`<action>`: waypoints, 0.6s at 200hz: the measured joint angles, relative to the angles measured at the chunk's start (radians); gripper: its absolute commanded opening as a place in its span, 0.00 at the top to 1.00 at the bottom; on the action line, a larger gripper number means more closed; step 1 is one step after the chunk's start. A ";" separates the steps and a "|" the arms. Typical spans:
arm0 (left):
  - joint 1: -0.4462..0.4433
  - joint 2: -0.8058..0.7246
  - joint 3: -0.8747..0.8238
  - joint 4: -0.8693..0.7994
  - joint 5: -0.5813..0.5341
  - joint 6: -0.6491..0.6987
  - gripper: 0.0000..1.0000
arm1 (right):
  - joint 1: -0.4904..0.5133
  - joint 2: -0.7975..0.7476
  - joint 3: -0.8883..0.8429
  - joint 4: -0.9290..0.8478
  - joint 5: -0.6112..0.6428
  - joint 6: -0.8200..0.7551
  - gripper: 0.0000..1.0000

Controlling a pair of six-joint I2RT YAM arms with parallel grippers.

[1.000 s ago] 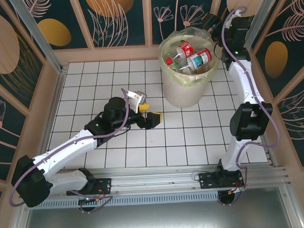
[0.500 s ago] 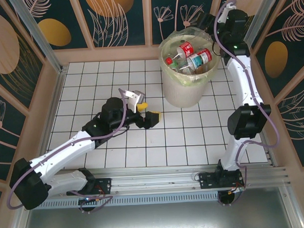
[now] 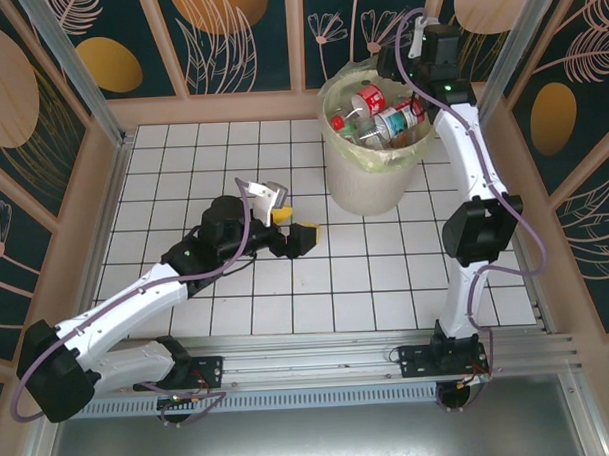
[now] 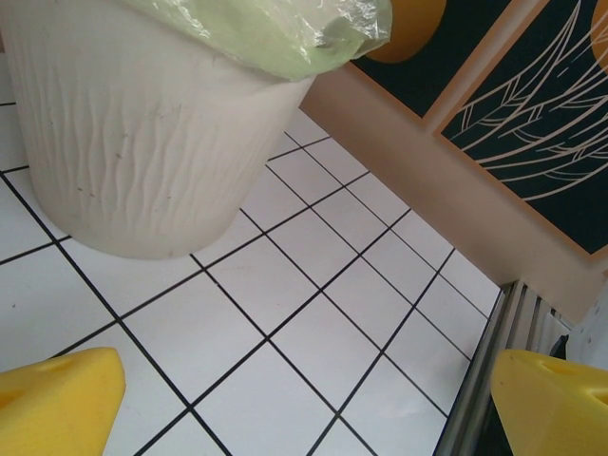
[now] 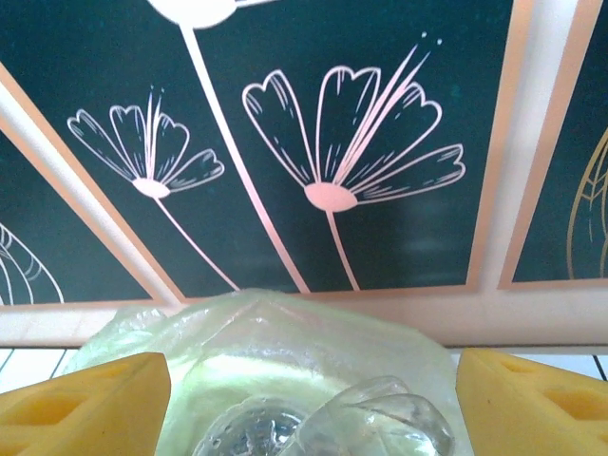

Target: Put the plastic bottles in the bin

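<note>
Plastic bottles (image 3: 399,117) in the bin (image 3: 368,186) overlap, their lower parts hidden.

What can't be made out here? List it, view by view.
- Top external: how many plastic bottles fill the bin; upper ones bury the rest.
- Right wrist: whether the right hand grips the clear bottle; the bottom edge cuts both off.
- Left wrist: the bin's contents, hidden by its wall.

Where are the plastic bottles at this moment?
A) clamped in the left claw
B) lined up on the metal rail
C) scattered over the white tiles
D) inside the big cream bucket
D: the top view shows the bottles piled together inside the bin.
</note>
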 measured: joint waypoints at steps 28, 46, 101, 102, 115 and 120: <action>0.000 0.015 0.002 -0.004 0.000 0.000 0.01 | 0.021 -0.002 -0.051 0.023 0.047 -0.033 0.21; 0.000 0.016 0.002 -0.006 0.000 0.000 0.01 | 0.033 -0.018 -0.082 0.051 0.085 -0.051 0.21; 0.000 0.013 0.002 -0.006 -0.001 0.000 0.01 | 0.051 -0.063 -0.129 0.070 0.154 -0.078 0.16; 0.000 0.013 0.002 -0.006 -0.002 0.000 0.01 | 0.051 -0.064 -0.129 0.070 0.155 -0.077 0.16; 0.000 0.008 0.002 -0.006 -0.008 0.000 0.01 | 0.051 -0.068 -0.129 0.064 0.157 -0.079 0.13; 0.000 0.006 0.002 -0.006 -0.011 0.000 0.01 | 0.052 -0.070 -0.129 0.062 0.158 -0.081 0.13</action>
